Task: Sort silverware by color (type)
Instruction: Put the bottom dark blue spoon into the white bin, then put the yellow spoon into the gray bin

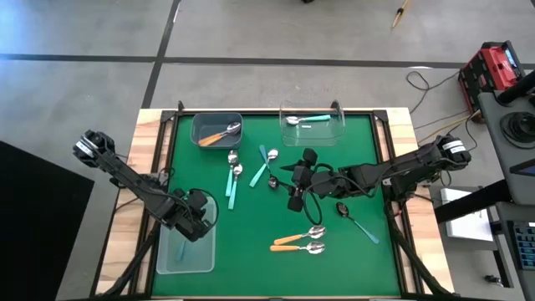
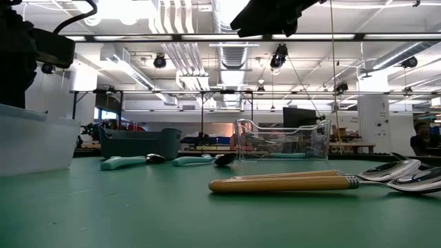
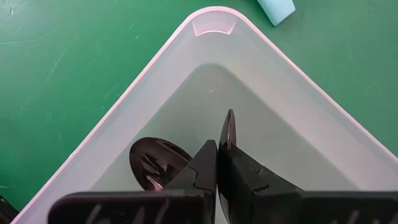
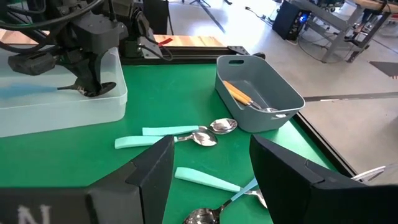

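Left gripper (image 1: 194,219): poised over the frosted bin (image 1: 167,261) at the near-left corner of the green mat (image 1: 251,259), fingers clenched on a dark-bowled spoon (image 3: 160,158). In the left wrist view the spoon's bowl hangs below and just beside the fingertips, inside the bin's walls and over its floor; whether it touches the floor cannot be told. The spoon's long axis appears to run up into the closed fingers, so the drop looks to be straight down and release is the only move wanting. Right gripper (image 1: 299,177): fingers half open and empty, held above mid-table. Loose stock nearest it: one dark spoon with a thin blue handle (image 1: 354,220) lying diagonally just beside the right arm; two orange-handled spoons (image 1: 298,242) lying parallel, handles pointing toward the left side, near the front edge; teal-handled spoons (image 1: 233,179) lying roughly front-to-back left of centre, between the two arms. Already stowed: two orange-handled spoons in the grey bin (image 1: 216,130), a teal-handled spoon in the clear bin (image 1: 312,124), both at the far edge. The right arm is judged the nearer to every piece still lying on the mat.
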